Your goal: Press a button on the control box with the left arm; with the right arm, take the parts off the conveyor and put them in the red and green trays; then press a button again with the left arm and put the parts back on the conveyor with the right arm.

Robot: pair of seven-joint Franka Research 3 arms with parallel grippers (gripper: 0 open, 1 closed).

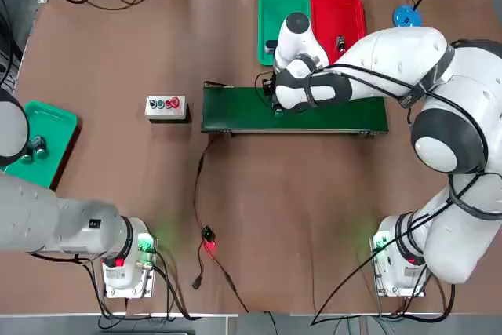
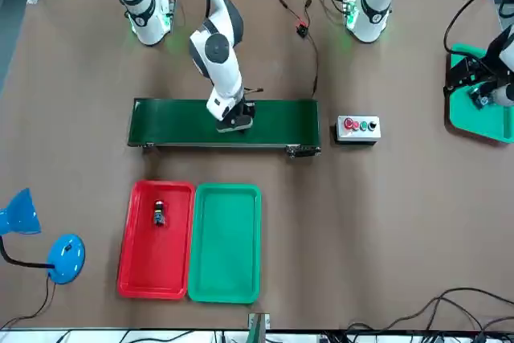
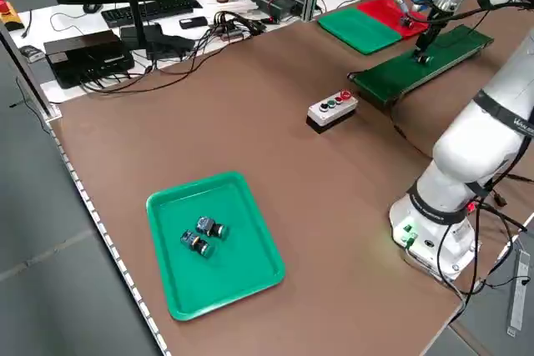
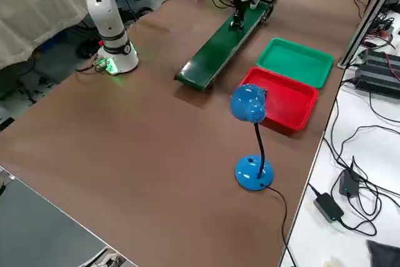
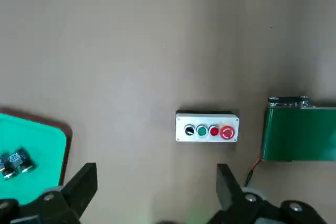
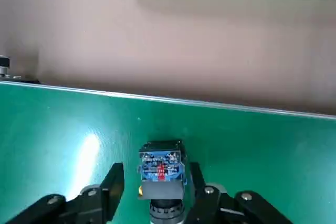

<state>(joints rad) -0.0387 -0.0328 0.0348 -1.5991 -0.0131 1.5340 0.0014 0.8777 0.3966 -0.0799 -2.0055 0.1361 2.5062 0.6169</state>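
Right gripper (image 6: 152, 195) fingers are spread a little, flanking a part (image 6: 160, 169) that sits on the conveyor (image 1: 337, 115); no firm grip is seen, so it looks like it's being set down or about to be picked. One part (image 2: 159, 214) is seen lying in the red tray (image 2: 136, 267), the green tray (image 2: 225, 255) bare. Left gripper (image 5: 157, 190) is wide open, holding nothing, parked above the desk (image 1: 314, 217) well back from the control box (image 1: 166, 107). Roughly midway, probably.

Brown table (image 1: 118, 52) bears conveyor (image 1: 345, 115), trays.
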